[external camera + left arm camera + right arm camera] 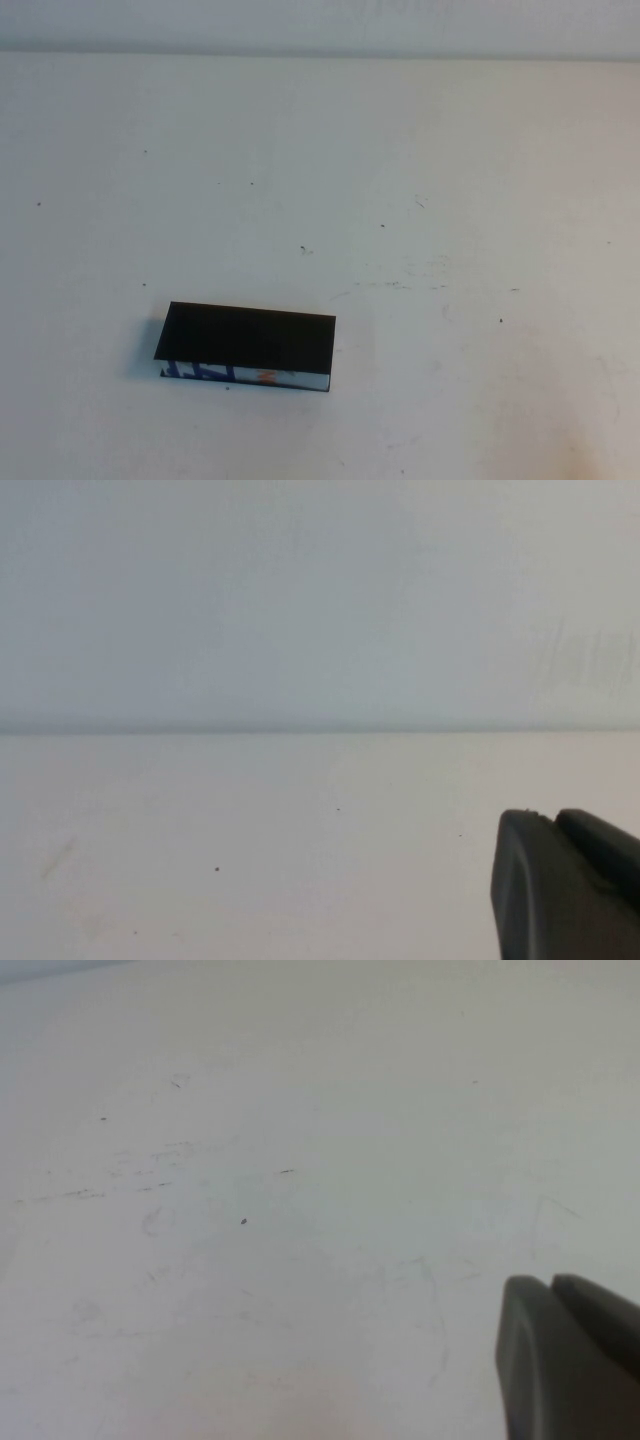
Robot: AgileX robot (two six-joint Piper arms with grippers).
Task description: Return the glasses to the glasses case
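Observation:
The glasses case [248, 347] lies on the white table at the front left in the high view, a black rectangular box with its black top flap down and a blue, white and orange printed front edge. The glasses are out of view. Neither arm shows in the high view. My left gripper [552, 818] shows only in the left wrist view, its two dark fingers pressed together over bare table. My right gripper [547, 1282] shows only in the right wrist view, its two dark fingers pressed together over bare table. Neither holds anything.
The white table [420, 200] carries small dark specks and faint scuff marks. A pale wall [320, 600] rises behind the table's far edge.

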